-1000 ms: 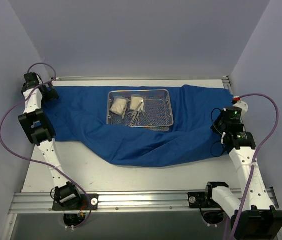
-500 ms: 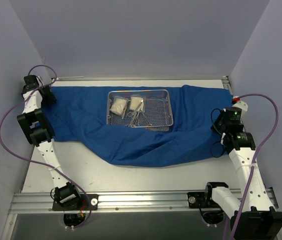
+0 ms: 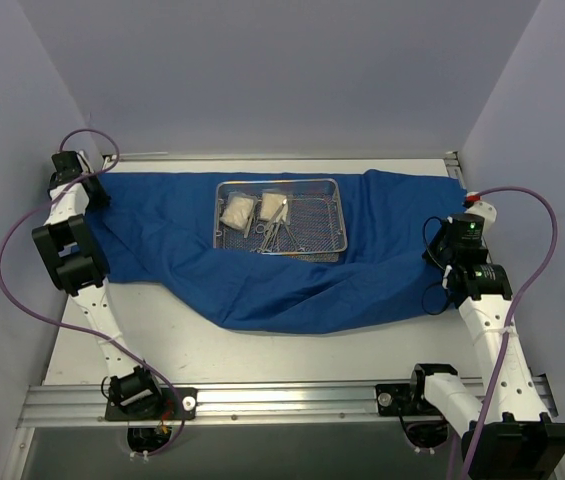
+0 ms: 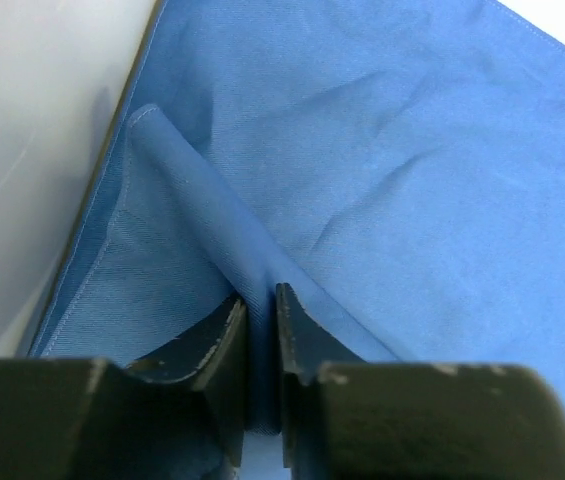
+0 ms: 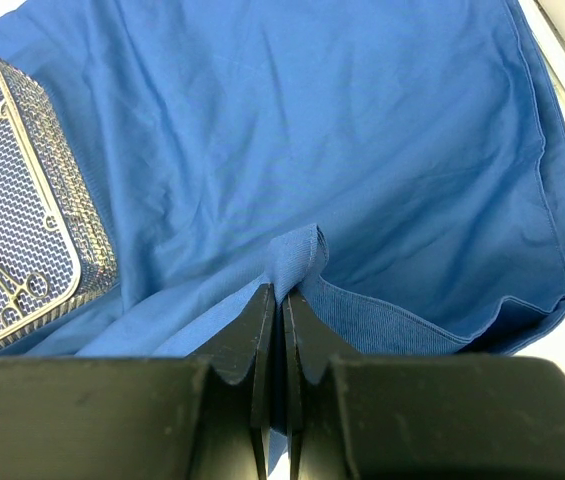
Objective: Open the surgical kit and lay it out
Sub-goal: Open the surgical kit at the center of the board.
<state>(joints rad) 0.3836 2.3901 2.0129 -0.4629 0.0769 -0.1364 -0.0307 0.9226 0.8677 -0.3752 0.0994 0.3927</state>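
Pinching at raised folds near the edges is judged best for the blue cloth wrap (image 3: 162, 235), soft, light and slip-prone, spread on the table (image 3: 152, 340) under the wire-mesh tray (image 3: 312, 212), one fold being nipped in the near-closed left gripper (image 4: 259, 310), another in the closed right gripper (image 5: 282, 300).

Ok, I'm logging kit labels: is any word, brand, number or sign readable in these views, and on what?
None can be read.
The blue cloth wrap, wire-mesh tray and gauze packets show no print; any marking on the arms is too small to tell.
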